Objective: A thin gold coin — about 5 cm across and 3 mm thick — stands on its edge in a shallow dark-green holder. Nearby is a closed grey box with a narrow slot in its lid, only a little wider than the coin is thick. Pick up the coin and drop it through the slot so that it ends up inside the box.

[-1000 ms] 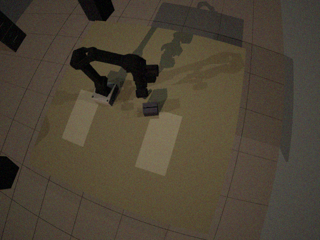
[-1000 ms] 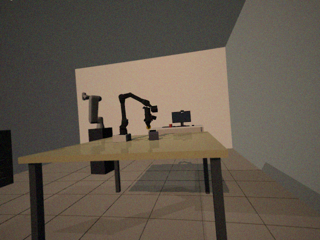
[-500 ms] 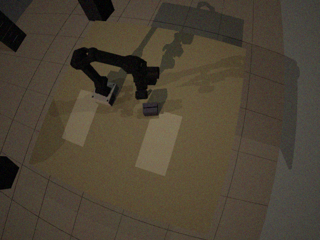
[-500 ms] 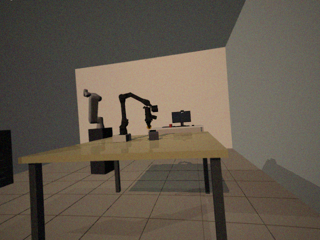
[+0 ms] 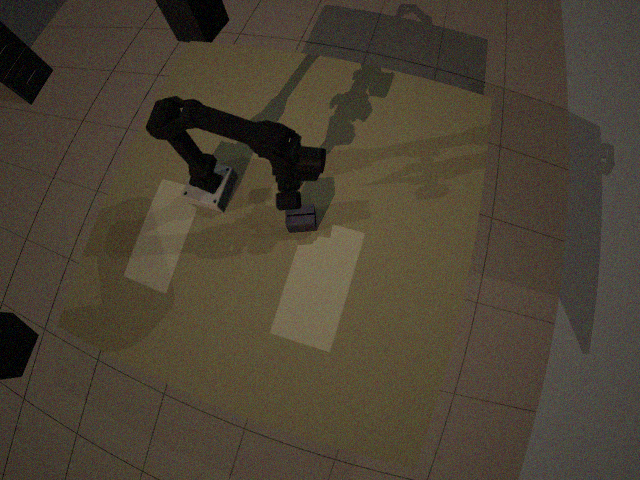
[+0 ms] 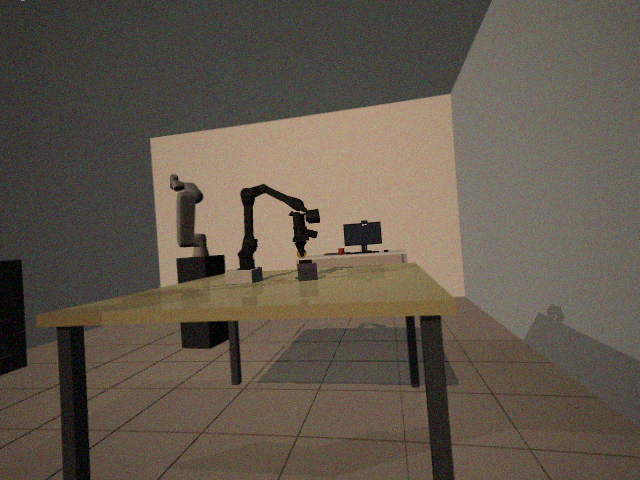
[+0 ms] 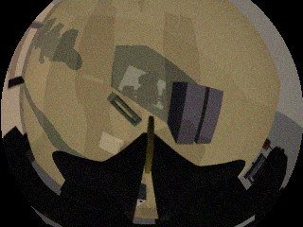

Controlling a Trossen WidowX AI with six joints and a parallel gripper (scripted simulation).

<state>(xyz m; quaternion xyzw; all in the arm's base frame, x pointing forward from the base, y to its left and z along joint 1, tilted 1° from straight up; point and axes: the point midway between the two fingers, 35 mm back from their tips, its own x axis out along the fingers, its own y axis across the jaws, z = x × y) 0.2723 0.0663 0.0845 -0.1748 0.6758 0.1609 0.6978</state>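
Hand point(image 6: 301, 254) was clamped nearly shut on the gold coin point(image 7: 151, 146), edge-on, hanging beside the grey box point(image 6: 307, 270) on the counter point(image 6: 361, 294).

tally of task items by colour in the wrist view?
Gold: 1, the coin, edge-on, shut in the gripper.
Grey: 1, the box, slot in its lid.
Dark green: 1, the holder on the table, no coin in it.
Total: 3
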